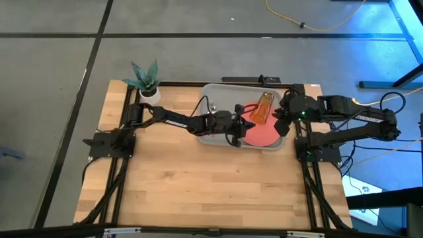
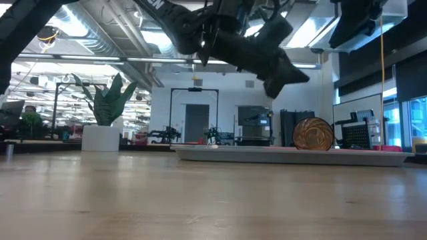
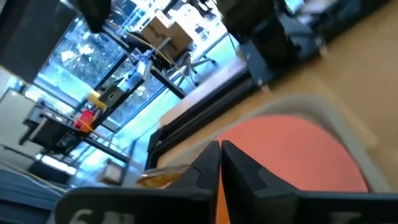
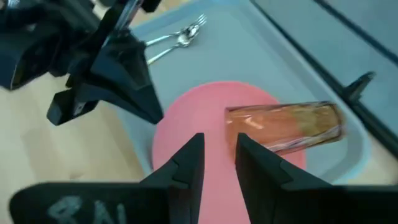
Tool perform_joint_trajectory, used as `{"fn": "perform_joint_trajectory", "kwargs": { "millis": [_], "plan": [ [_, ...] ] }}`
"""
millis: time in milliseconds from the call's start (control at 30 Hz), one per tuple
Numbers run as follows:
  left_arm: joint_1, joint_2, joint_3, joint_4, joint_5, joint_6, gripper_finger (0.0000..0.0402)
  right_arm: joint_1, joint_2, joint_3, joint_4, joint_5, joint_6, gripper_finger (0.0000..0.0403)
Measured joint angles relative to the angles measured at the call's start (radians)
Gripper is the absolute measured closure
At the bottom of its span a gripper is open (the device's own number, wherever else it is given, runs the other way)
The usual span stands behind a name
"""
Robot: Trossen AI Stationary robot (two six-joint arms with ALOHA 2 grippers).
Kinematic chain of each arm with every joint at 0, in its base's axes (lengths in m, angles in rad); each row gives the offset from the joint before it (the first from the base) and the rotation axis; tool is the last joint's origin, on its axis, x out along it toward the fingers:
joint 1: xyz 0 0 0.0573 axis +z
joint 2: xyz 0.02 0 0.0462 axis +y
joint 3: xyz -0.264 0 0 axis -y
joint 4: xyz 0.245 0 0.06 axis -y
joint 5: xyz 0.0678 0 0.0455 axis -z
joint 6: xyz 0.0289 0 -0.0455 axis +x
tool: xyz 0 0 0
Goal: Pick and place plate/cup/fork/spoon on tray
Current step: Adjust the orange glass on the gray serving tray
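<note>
Cup lying on plate in tray, beside right jaws, apart; left jaws together, empty.

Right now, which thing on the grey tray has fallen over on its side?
The see-through amber plastic cup lies tipped over, partly on the flat pink plate; the fork and spoon lie flat beside it.
</note>
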Motion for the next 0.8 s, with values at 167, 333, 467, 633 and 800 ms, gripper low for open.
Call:
{"fn": "perform_joint_trajectory", "kwargs": {
  "millis": [167, 333, 467, 633, 800],
  "plan": [
    [0.0, 0.0, 0.008, -0.013, 0.011, -0.056, 0.038, 0.001, 0.0, 0.0, 0.0, -0.074, 0.026, 0.0312],
    [0.014, 0.0, 0.01, -0.055, 0.011, -0.063, 0.0366, 0.001, 0.0, 0.0, 0.0, -0.089, 0.027, 0.0312],
    [0.032, 0.0, 0.01, -0.073, 0.016, -0.123, 0.0356, 0.0, 0.0, 0.0, 0.0, -0.089, 0.027, 0.0312],
    [0.054, 0.028, 0.009, -0.072, 0.016, -0.135, 0.0352, 0.0, 0.0, 0.0, 0.0, -0.089, 0.035, 0.0312],
    [0.06, 0.101, 0.01, 0.004, -0.031, -0.066, 0.0352, 0.0, 0.0, 0.0, 0.008, -0.088, 0.051, 0.0312]
  ]
}}
